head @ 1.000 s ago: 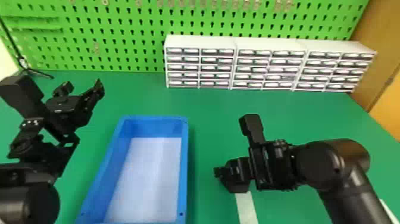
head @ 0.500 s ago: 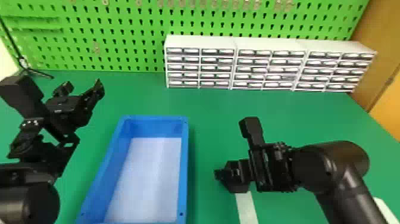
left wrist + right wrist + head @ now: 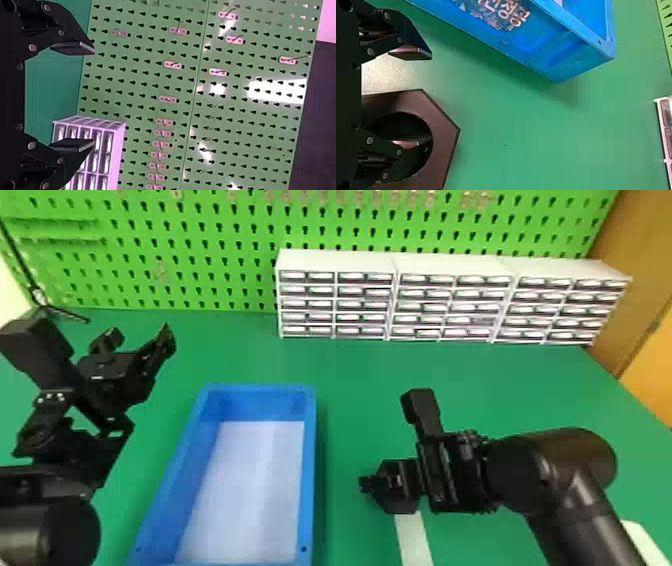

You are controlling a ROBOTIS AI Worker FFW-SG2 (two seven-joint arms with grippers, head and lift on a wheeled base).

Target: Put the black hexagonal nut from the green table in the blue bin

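Note:
My right gripper [image 3: 365, 484] is low over the table to the right of the blue bin [image 3: 309, 470], with the black hexagonal nut [image 3: 404, 504] partly hidden under it. In the right wrist view this gripper [image 3: 431, 98] is open above the nut [image 3: 445, 132]. One finger overlaps the nut's round hole, the other is outside its flat edge; whether either touches it I cannot tell. The bin [image 3: 573, 59] stands apart from the nut. My left gripper [image 3: 141, 334] is parked open and empty at the left, beyond the bin's left side; its wrist view shows the gripper [image 3: 93, 97] facing the pegboard.
White drawer cabinets [image 3: 395, 265] line the back of the green table [image 3: 350, 375], before a green pegboard [image 3: 200, 255]. A white strip [image 3: 414, 540] runs from the nut toward the front. A thin black stand [image 3: 47, 307] is at the back left.
My right gripper has moved slightly down in the head view, and its arm has shifted a little with it. The left arm has kept still.

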